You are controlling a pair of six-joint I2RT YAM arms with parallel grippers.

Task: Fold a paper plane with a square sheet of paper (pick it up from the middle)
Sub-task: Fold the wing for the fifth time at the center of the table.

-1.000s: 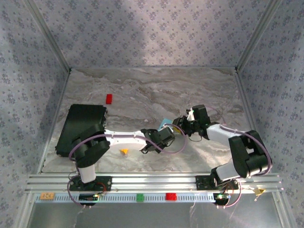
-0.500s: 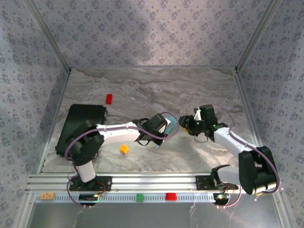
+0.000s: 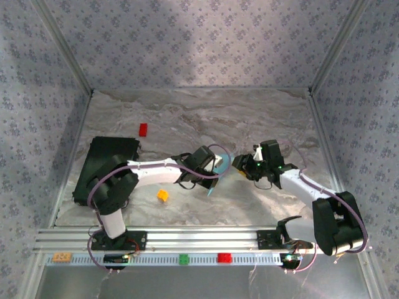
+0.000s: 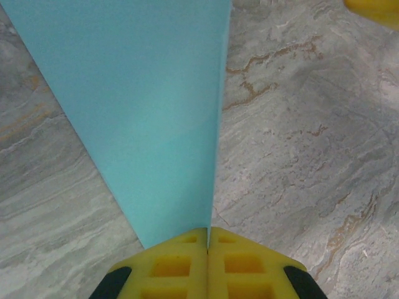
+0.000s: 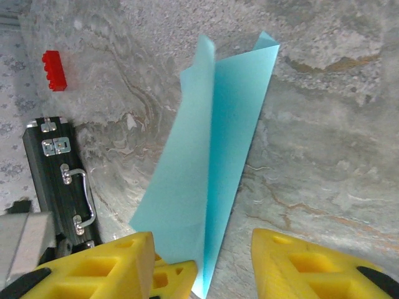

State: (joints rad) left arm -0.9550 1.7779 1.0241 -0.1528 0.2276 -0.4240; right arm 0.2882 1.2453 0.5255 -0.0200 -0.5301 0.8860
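Left claw [image 4: 207,249] clamped on the folded paper [image 4: 143,112]; centre part-open right claw [image 5: 209,252] over the crease [image 5: 209,156] before squeezing flat.

Paper plane [image 5: 212,156] mid-table, right of case [image 3: 103,159]; small block [image 3: 143,129] behind case.

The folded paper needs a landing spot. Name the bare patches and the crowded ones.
Free: the far strip from the red block to the right wall, and the near middle between orange block and right arm. Crowded: the centre, where the left gripper holds the paper by the right gripper; the black case takes the left.
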